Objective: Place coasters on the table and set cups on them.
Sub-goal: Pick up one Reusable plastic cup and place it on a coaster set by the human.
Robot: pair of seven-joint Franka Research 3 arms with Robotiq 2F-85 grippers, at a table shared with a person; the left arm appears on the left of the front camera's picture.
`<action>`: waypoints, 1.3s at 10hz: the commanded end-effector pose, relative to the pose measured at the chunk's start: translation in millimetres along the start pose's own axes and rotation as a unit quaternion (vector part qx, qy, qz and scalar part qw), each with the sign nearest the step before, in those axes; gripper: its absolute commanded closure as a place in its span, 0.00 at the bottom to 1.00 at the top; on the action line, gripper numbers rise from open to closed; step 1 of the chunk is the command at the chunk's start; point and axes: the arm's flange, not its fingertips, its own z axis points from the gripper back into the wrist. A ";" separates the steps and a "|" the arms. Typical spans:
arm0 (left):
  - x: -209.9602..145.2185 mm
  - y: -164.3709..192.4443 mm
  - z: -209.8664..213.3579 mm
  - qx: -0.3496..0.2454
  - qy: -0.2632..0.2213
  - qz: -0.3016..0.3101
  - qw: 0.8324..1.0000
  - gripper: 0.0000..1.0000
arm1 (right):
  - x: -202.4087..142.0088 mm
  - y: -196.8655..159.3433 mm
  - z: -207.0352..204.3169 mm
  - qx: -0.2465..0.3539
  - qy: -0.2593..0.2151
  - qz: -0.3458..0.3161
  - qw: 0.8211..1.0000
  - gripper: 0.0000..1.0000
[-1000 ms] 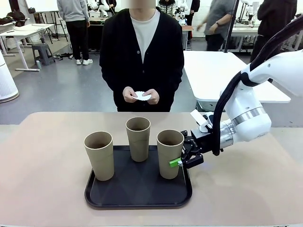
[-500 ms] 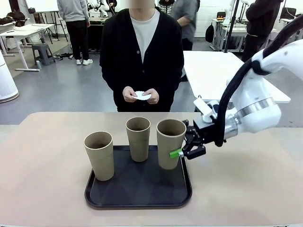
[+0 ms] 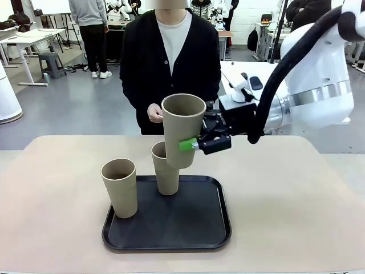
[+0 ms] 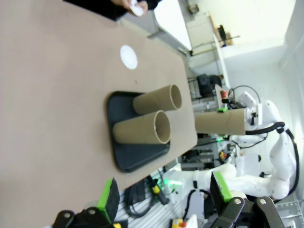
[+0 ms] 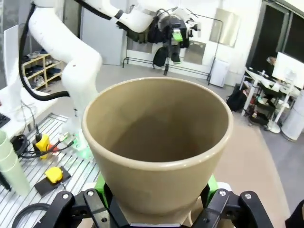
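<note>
**Left fingers** (image 4: 165, 192): mine, spread wide, green pads bare, gripping nothing, high off the beige desk (image 3: 285, 200).

**Left cup** (image 3: 120, 187): upright on the left part of the black rounded-square tray (image 3: 197, 231), which sits near the desk's front edge.

**Middle cup** (image 3: 166, 171): upright at the tray's far edge. The tray's right half is bare and smooth, with a raised lip.

**Third cup** (image 3: 182, 128): matte tan, tapered, handleless, in the air above the tray's far edge and apart from the other two.

**Right fingers** (image 3: 191, 144): mine, clamped on the third cup's lower wall.

**Coaster** (image 4: 128, 56): white and scalloped, flat on the desk between the tray and the far edge.

Bare tabletop spreads to the desk's rounded right corners.
</note>
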 end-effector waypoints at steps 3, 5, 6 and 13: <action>0.9 -0.2 1.2 -0.006 -0.003 -0.010 1.000 0.00 | 0.0 0.0 0.0 0.000 0.000 0.000 1.000 0.73; 0.9 -0.2 1.2 -0.006 -0.003 -0.010 1.000 0.00 | 0.0 0.0 0.0 0.000 0.000 0.000 1.000 0.73; 0.9 -0.2 1.2 -0.006 -0.003 -0.010 1.000 0.00 | 0.1 -2.2 -2.2 -0.012 0.005 -0.008 1.000 0.15; 0.9 -0.2 1.2 -0.006 -0.003 -0.010 1.000 0.00 | 66.7 -158.2 2.9 -0.057 0.002 -0.077 0.995 0.15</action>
